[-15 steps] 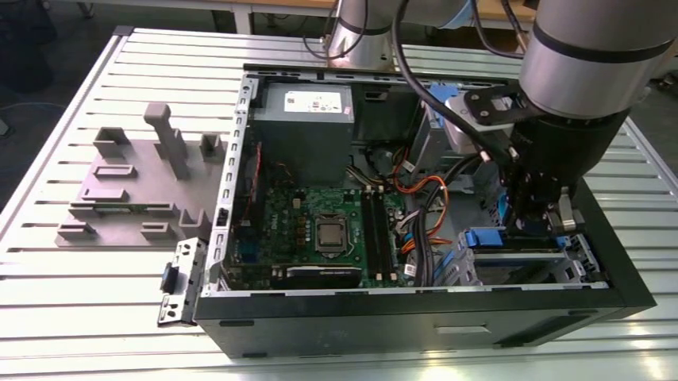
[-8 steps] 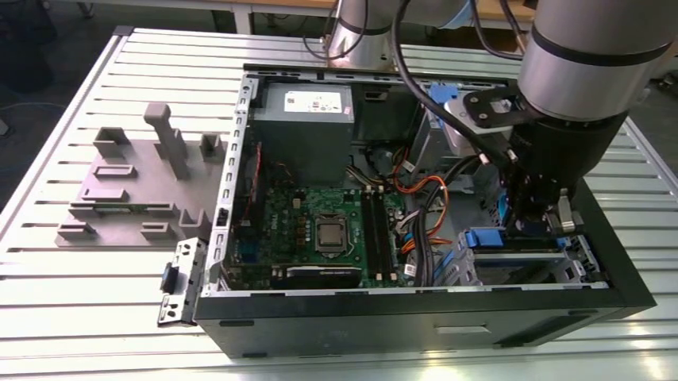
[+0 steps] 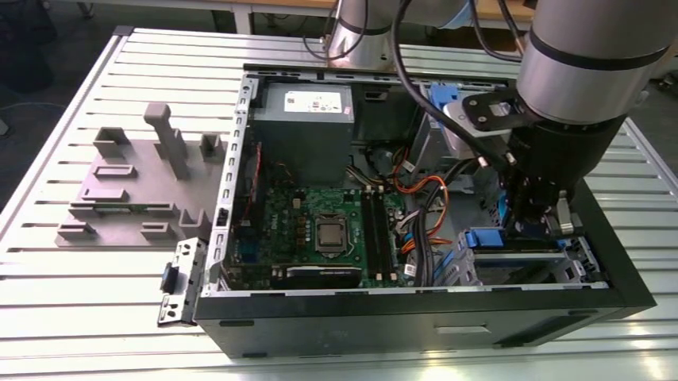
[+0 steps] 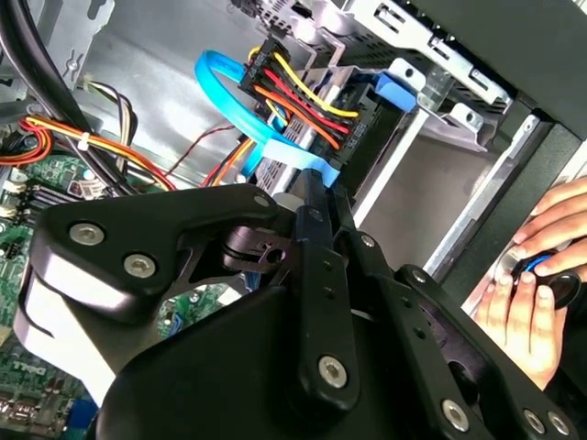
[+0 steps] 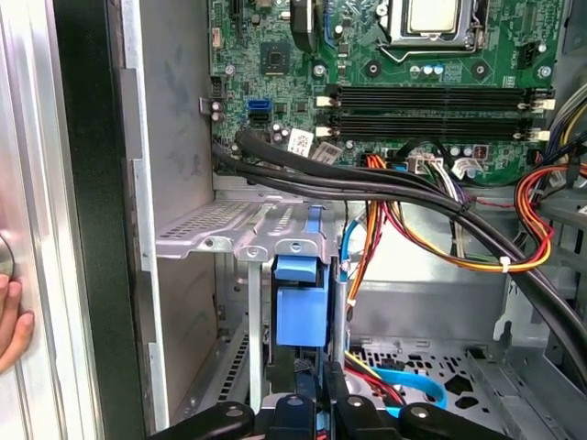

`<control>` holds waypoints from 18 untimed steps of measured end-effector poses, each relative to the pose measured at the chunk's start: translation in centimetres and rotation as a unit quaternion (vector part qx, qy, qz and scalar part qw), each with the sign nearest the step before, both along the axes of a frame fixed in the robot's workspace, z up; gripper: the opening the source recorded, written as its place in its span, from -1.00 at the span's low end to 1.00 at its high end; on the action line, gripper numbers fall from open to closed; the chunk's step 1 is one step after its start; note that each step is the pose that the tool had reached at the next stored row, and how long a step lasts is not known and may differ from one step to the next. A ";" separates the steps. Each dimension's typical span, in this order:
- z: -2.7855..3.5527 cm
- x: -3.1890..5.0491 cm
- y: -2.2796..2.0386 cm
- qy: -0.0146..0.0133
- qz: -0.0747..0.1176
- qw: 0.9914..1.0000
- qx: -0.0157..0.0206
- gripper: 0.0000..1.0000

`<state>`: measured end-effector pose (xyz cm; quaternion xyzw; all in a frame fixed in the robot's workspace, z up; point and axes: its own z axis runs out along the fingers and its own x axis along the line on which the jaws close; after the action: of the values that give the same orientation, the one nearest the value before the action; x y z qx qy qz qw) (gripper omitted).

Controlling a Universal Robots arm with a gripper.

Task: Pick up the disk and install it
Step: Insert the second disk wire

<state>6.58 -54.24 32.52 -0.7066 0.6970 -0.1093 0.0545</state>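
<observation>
My gripper (image 3: 535, 226) reaches down into the open computer case (image 3: 424, 313), over the metal drive cage (image 3: 525, 266) at the exterior view's lower right. Its black fingertips (image 5: 321, 390) stand pressed together, and I cannot make out anything between them. Just ahead of them a blue plastic piece (image 5: 301, 307) stands in the cage slot, also visible as the blue piece (image 3: 485, 238) in the exterior view. A narrow grey edge (image 3: 521, 248) runs from it under the gripper and looks like the disk standing on edge in the cage. The rest of the disk is hidden.
Black, orange and red cable bundles (image 5: 404, 192) and a light blue flat cable (image 4: 220, 101) cross close by. The motherboard (image 3: 317, 230) and a grey box with a white sticker (image 3: 307, 111) fill the case. A grey fixture (image 3: 138, 182) lies on the slatted table. A person's hand (image 4: 532, 275) rests outside the case.
</observation>
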 end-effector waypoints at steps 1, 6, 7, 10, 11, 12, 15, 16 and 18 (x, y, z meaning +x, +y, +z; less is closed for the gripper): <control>-0.07 0.00 -0.01 0.000 0.000 1.000 0.000 -0.69; -0.30 0.00 -0.04 0.000 0.000 1.000 0.000 -0.69; -0.32 0.00 -0.04 0.000 0.000 1.000 0.000 -0.69; -0.34 0.00 -0.04 0.000 0.000 1.000 0.000 -0.69; -0.36 0.01 -0.03 0.000 0.000 1.000 0.000 -0.69; -0.36 0.01 -0.03 0.000 0.000 1.000 0.000 -0.66; -0.05 0.01 -0.03 0.000 0.000 1.000 0.000 -0.42; 0.11 0.01 -0.03 0.000 0.000 1.000 0.000 -0.42; 0.52 0.00 -0.03 0.000 0.000 1.000 0.000 -0.42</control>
<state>6.59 -54.28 33.04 -0.7066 0.6971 -0.1089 0.0547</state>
